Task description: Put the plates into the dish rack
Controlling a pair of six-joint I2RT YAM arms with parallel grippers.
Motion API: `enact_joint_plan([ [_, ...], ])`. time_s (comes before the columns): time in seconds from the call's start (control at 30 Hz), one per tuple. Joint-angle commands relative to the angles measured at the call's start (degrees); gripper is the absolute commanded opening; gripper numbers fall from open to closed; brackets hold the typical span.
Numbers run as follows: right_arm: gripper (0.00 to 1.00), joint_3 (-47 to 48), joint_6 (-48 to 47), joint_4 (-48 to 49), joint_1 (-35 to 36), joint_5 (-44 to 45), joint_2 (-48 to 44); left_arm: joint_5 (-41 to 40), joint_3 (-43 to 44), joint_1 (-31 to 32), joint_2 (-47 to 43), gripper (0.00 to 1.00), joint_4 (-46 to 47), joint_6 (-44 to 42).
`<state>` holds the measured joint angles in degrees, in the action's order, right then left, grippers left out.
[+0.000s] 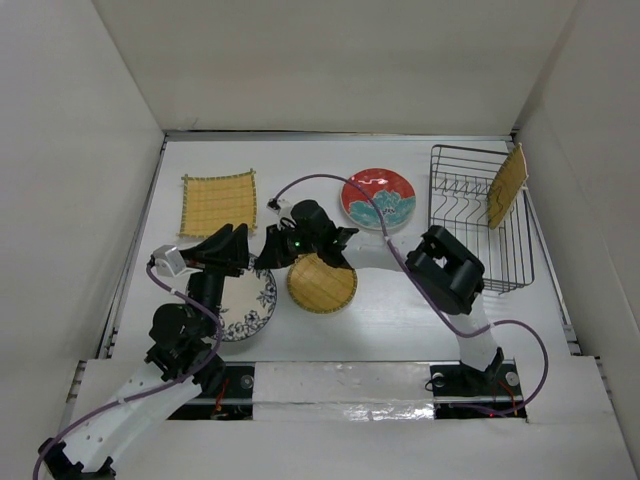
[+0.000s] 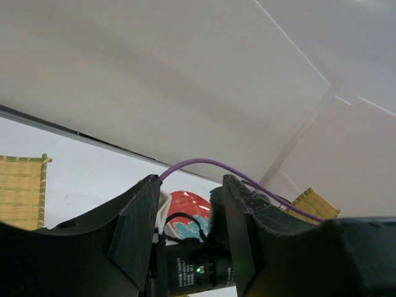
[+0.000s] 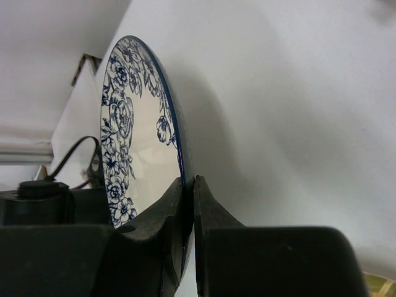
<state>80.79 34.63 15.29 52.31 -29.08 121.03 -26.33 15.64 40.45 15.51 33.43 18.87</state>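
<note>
My right gripper (image 1: 270, 258) reaches left across the table and is shut on the rim of the blue-white patterned plate (image 1: 248, 305); the right wrist view shows its fingers (image 3: 210, 210) pinching the plate's edge (image 3: 133, 124). My left gripper (image 1: 243, 250) hovers open and empty high above that plate, beside the right wrist; in its own view (image 2: 189, 185) nothing is between the fingers. The round yellow plate (image 1: 321, 283), the square yellow plate (image 1: 218, 203) and the red plate (image 1: 378, 198) lie on the table. The fan-shaped yellow plate (image 1: 507, 186) stands in the black wire dish rack (image 1: 455, 150).
The two arms are close together left of centre, the right forearm crossing over the round yellow plate's far side. White walls enclose the table on three sides. A purple cable (image 1: 320, 180) loops above the right wrist. The rack stands at the far right.
</note>
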Motion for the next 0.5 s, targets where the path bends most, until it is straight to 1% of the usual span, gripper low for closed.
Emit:
enact_joint_plan([
  [0.0,0.0,0.51,5.0,11.78,-0.81,-0.28,-7.56,-1.18,-0.43,0.25,-1.71,0.42,1.55,0.64],
  [0.17,0.0,-2.92,6.85,13.18,-5.9,2.01,-12.3,-0.74,-0.35,0.25,-1.97,0.42,1.55,0.64],
  [0.23,0.0,-5.29,7.46,13.71,-8.97,2.8,-14.32,-0.39,-0.35,0.25,-2.06,0.42,1.55,0.73],
  [0.3,0.0,-7.92,7.55,13.63,-11.35,3.67,-18.1,0.22,-0.26,0.25,-1.97,0.42,1.64,0.64],
  [0.37,0.0,-9.33,7.38,12.4,-15.56,5.52,-22.3,0.49,0.0,0.25,-1.36,0.42,1.46,0.46],
  [0.47,0.0,-11.44,7.12,10.82,-21.71,5.96,-26.54,1.28,0.36,0.25,-0.22,0.43,1.64,0.37],
])
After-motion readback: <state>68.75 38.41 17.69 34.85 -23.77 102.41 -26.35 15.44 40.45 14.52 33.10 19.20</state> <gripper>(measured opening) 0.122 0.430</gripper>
